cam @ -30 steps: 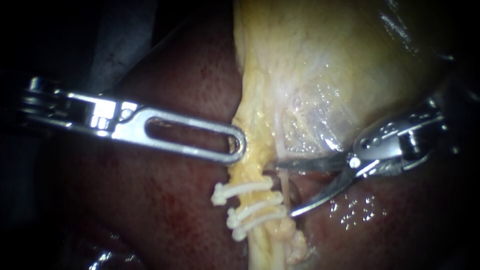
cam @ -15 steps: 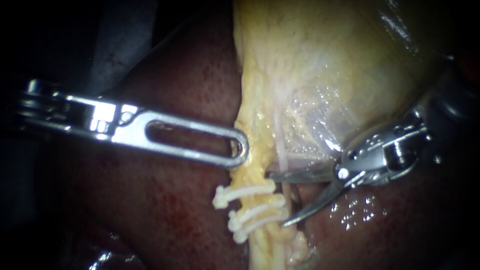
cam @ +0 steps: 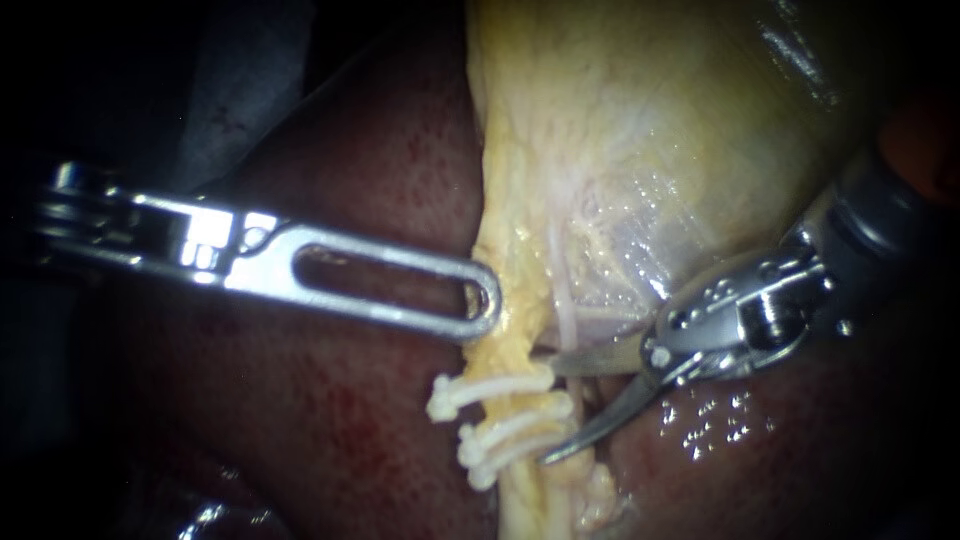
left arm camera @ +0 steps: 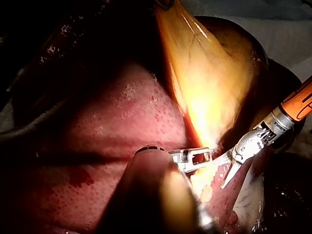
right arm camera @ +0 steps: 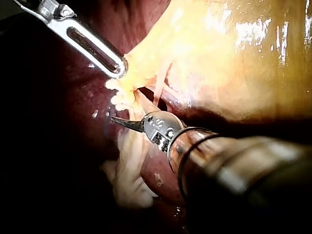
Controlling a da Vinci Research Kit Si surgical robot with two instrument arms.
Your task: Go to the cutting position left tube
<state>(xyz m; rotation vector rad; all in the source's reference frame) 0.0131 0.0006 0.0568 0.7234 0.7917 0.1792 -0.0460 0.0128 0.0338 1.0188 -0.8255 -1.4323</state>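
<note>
Since a second ago the right instrument [cam: 548, 412] has slid toward 8 o'clock across the endoscope view. Its hinge now sits closer to the clipped strand, and its lower blade tip has dropped level with the lowest of the clips [cam: 490, 383]. The left instrument [cam: 484, 312] has hardly shifted against the tissue.

The right end effector is a pair of blades standing apart: the upper one points to 9 o'clock, and the curved lower one reaches to about 8 o'clock. The left end effector looks clamped on the yellow edge of the gallbladder [cam: 640, 130], just at 12 o'clock of the top clip. Only its slotted upper jaw shows, with tissue visible under its tip, so that is a judgement.

The left tube [cam: 515, 400] is the yellowish strand carrying three white clips, with the liver [cam: 330, 420] behind it. A thin pale strand [cam: 565, 320] runs just beside it at 3 o'clock. The tube's long axis runs from 12 to 6 o'clock, so it crosses the line of the blades nearly square.

From the blades' hinge the tube lies at 9 o'clock, close by. The blade tips reach its 3 o'clock side without enclosing it. The upper tip is beside the top clip's end and the lower tip is near the bottom clip.

The right instrument is the one placed to cut. The bare stretch between the top clip and the lower pair looks like the target. I judge the open blades need a little more travel toward 9 o'clock, and a narrower straddle, to sit there.
</note>
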